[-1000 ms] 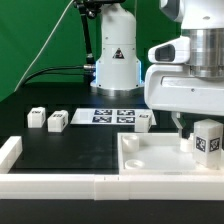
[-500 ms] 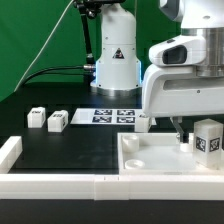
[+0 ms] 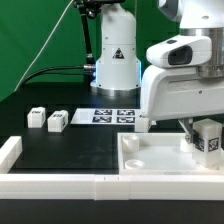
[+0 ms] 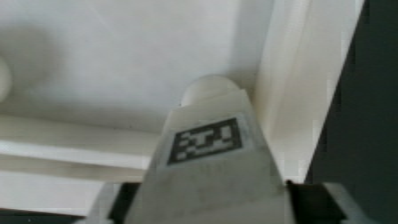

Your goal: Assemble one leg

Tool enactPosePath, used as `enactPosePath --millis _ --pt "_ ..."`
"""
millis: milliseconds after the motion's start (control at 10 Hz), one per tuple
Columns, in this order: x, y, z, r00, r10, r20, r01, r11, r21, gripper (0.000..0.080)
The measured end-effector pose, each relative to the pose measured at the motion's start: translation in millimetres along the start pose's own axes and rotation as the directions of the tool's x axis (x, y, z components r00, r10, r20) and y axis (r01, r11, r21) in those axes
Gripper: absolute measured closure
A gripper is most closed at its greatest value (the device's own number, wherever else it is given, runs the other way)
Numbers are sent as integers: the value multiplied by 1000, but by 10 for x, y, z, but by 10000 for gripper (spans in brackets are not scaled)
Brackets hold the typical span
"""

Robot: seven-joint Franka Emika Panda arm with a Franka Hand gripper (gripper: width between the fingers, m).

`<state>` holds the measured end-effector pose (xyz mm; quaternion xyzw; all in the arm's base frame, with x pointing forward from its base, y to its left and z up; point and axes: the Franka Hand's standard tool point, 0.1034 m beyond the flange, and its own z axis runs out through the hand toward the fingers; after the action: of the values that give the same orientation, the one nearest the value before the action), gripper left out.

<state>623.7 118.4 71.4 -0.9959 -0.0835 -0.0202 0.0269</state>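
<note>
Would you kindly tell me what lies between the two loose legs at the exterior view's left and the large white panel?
Nothing does: in the exterior view, only bare black table separates those legs from the panel.

The marker board (image 3: 112, 117) lies flat on the black table (image 3: 60, 150), before a green backdrop (image 3: 30, 40).

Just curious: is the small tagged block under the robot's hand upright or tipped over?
Upright: the leg stands tall, its sides vertical in the exterior view.

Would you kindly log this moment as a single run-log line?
gripper: shut on small white tagged leg block | place: at corner of large white rimmed panel | seated: cannot tell
</note>
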Motion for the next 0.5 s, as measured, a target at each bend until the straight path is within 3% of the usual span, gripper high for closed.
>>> enactPosePath --millis 100,200,500 --pt "0 1 0 1000 20 0 -20 1000 0 508" --pt "0 2 0 1000 26 0 -26 1000 0 508" --pt "-6 17 9 910 414 1 -414 910 0 508"
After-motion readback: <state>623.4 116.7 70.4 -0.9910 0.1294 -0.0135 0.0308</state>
